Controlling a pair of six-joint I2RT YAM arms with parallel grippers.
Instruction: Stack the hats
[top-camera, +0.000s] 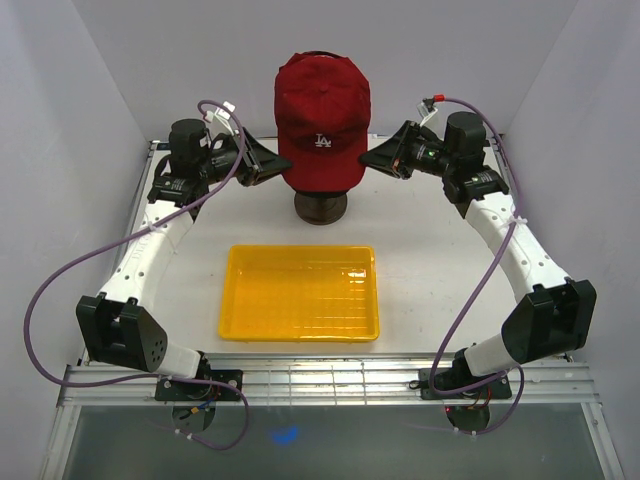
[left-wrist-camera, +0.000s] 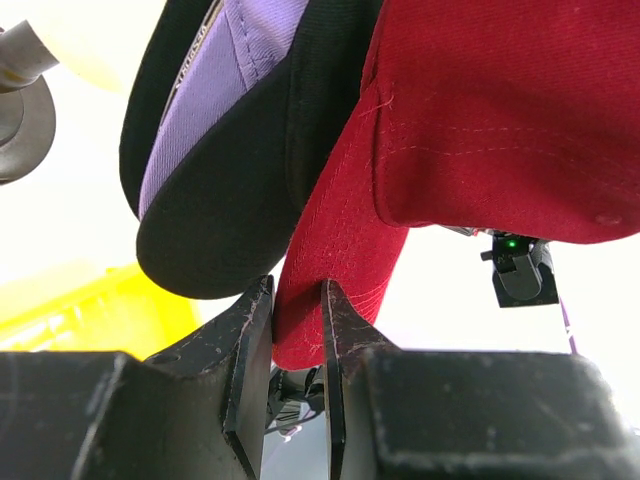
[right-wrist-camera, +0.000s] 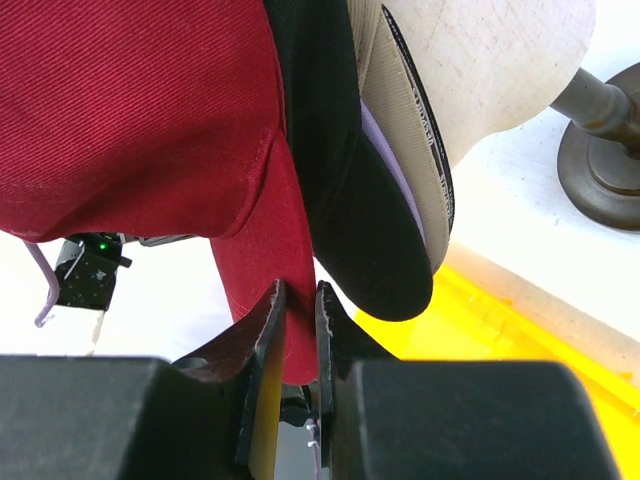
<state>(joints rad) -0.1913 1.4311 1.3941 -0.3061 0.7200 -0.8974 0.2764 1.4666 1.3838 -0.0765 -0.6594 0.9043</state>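
Note:
The red hat (top-camera: 322, 120) with a white "LA" logo sits on top of the stack on the mannequin head, brim toward me. My left gripper (top-camera: 270, 163) is shut on the red hat's brim (left-wrist-camera: 300, 320) from the left. My right gripper (top-camera: 375, 158) is shut on the same brim (right-wrist-camera: 290, 330) from the right. Under the red hat the wrist views show the black hat (left-wrist-camera: 250, 220), the lavender hat (left-wrist-camera: 225, 80) and the tan hat (right-wrist-camera: 405, 130), nested on the cream head (right-wrist-camera: 500, 60).
A yellow plastic tray (top-camera: 300, 292) lies on the table in front of the head's dark round stand (top-camera: 321, 209). White walls close in the back and both sides.

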